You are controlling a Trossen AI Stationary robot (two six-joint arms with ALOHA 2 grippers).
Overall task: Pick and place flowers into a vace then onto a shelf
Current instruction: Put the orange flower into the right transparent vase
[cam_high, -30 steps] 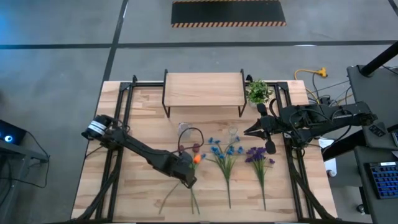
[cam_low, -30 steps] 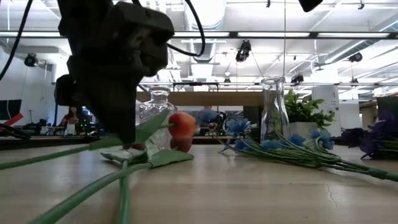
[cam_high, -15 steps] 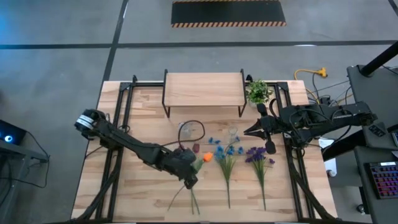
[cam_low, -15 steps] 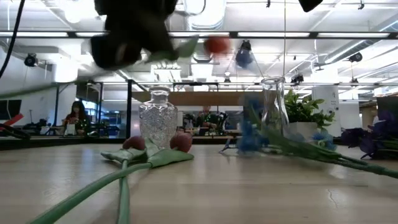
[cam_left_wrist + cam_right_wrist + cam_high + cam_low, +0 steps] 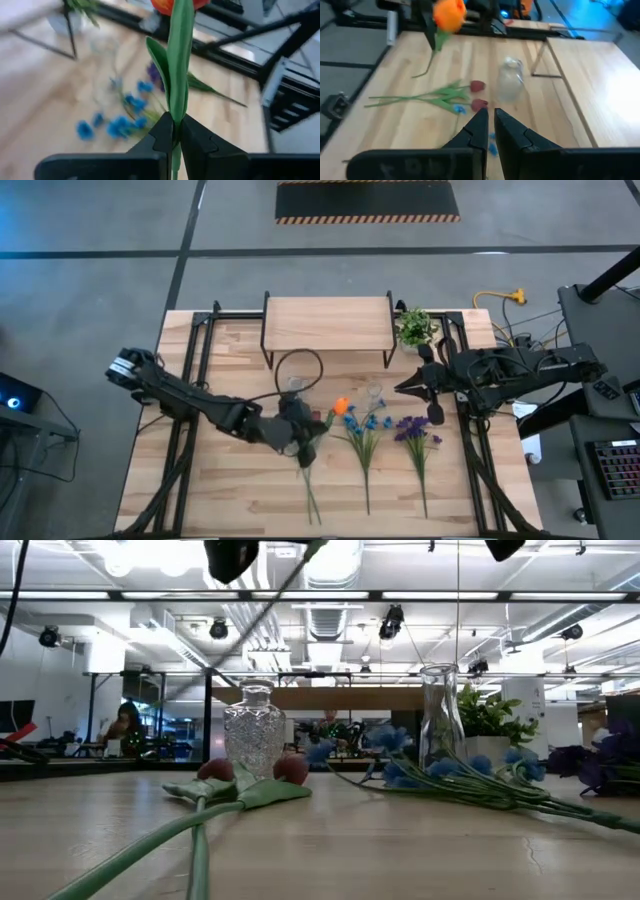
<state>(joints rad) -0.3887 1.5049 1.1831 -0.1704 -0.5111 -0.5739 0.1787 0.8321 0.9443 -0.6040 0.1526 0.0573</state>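
Tabletop [image 5: 240, 480] holds two vases, two red tulips; left pincer [image 5: 173, 131] grips one orange tulip [image 5: 340, 406].

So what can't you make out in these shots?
- Orange tulip, left wrist view: bloom cut off by the top edge.
- Left gripper, low view: mostly cut off above; its grip hidden.
- Blue bunch, left wrist view: blurred.
- Right gripper: nothing seen between its fingers.
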